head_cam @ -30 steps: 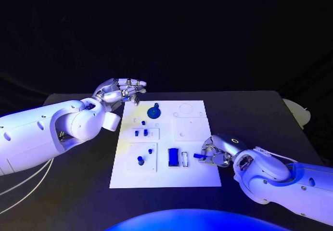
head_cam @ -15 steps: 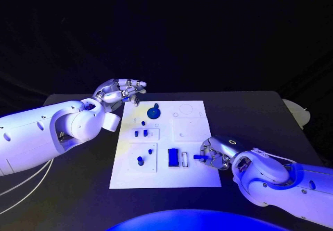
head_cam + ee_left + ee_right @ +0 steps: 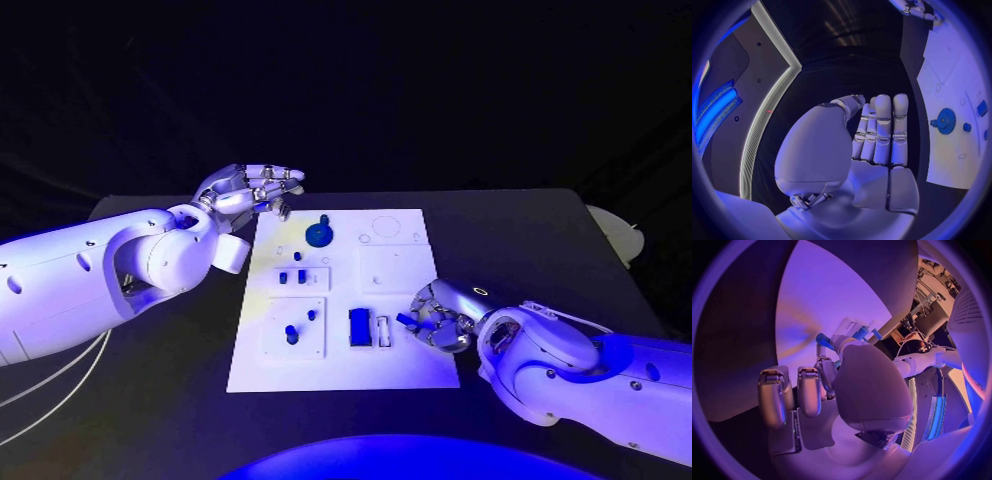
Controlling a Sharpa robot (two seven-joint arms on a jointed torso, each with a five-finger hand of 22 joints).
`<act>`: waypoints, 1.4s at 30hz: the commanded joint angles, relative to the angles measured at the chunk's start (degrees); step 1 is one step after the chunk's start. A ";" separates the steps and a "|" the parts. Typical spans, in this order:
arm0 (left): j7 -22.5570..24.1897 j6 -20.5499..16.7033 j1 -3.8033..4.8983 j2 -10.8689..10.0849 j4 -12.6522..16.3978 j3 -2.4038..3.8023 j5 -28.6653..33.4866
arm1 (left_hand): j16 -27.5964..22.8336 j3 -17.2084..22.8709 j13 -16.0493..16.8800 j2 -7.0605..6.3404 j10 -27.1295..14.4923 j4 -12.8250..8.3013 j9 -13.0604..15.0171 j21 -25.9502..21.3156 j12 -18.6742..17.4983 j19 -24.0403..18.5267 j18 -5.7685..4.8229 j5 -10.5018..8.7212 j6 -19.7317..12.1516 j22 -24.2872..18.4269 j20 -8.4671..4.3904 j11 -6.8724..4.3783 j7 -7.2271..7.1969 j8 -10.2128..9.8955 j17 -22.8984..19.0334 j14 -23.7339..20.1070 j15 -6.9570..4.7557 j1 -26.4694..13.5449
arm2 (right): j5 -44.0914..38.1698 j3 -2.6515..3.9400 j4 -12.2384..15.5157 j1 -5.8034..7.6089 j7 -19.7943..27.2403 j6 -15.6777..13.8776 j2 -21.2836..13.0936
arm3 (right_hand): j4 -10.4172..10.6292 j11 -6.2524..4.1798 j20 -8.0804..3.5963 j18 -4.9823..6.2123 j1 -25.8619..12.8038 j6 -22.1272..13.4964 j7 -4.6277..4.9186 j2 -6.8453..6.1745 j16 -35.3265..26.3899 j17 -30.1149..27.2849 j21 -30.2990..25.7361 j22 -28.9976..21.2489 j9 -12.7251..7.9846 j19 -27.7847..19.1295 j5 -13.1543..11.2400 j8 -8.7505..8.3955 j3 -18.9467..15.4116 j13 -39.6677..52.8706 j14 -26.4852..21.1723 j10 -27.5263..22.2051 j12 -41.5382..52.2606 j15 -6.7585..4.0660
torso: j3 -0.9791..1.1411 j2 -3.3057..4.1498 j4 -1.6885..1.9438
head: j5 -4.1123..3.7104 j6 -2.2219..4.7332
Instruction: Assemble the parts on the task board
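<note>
The white task board [image 3: 397, 265] lies mid-table. On it are a blue round part [image 3: 319, 234], small blue pieces [image 3: 294, 276] and a blue block [image 3: 359, 326] beside a white slot [image 3: 384, 330]. My right hand [image 3: 441, 318] hovers at the board's near right edge and pinches a small blue part [image 3: 408, 321] just right of the slot. In the right wrist view that hand [image 3: 826, 385] holds the blue part [image 3: 822, 339] at its fingertips over the board [image 3: 823, 295]. My left hand [image 3: 254, 187] is raised by the board's far left corner, its fingers [image 3: 881, 130] straight and holding nothing.
The black table [image 3: 519, 240] stretches right of the board, with a pale round object [image 3: 620, 230] at its right edge. The left forearm [image 3: 159, 255] reaches in from the left toward the board's far left corner. The left wrist view shows the round blue part [image 3: 945, 120] on the board [image 3: 957, 165].
My right hand has shifted a little to the left with the blue part, closer to the white slot. The left hand has stayed where it was.
</note>
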 commanded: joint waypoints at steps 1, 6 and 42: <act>0.13 0.89 0.03 0.12 0.21 0.04 0.27 | -0.30 0.24 0.08 0.57 -0.47 -0.05 0.08 -0.21 0.18 -0.30 0.39 0.36 -0.24 -0.05 0.09 0.07 -0.06 -0.24 -0.07 -0.47 0.10 0.03 | 5.44 -0.02 0.20 0.11 0.08 -1.88 0.60 | -6.43 0.24 0.25 -0.82 -0.69 -0.13 -0.28 -0.08 0.08 9.74 0.25 15.09 2.41 5.99 -0.18 1.84 6.63 2.33 5.04 0.30 0.19 0.10 | -0.03 0.02 -0.03 | -0.03 -0.10; 0.09 0.91 0.03 0.11 0.26 0.04 0.27 | -0.30 0.24 0.08 0.57 -0.47 -0.05 0.08 -0.21 0.18 -0.30 0.39 0.36 -0.24 -0.05 0.09 0.07 -0.06 -0.24 -0.07 -0.47 0.10 0.03 | 8.34 -0.02 -0.06 0.19 0.33 -2.32 1.58 | -6.74 0.23 0.25 -0.82 -1.84 -0.11 -0.32 -0.30 0.09 9.77 0.25 15.09 2.61 5.99 -0.42 1.98 6.98 2.41 5.05 0.36 0.27 0.10 | -0.05 0.00 -0.02 | -0.08 -0.13; -0.34 1.22 0.04 0.12 0.46 0.04 0.27 | -0.30 0.32 0.08 0.64 -0.57 -0.12 0.09 -0.19 0.24 -0.23 0.38 0.37 -0.28 0.00 0.08 0.08 -0.05 -0.25 -0.08 -0.48 0.09 0.11 | 12.46 -0.03 -2.64 -0.02 0.28 1.31 5.22 | -1.82 -0.10 -0.04 -0.82 -18.01 2.16 -0.84 -0.45 0.09 9.81 0.25 15.09 2.58 5.99 4.95 2.44 -1.82 3.77 5.06 1.11 1.71 -0.20 | 0.02 0.04 -0.04 | 0.05 -0.85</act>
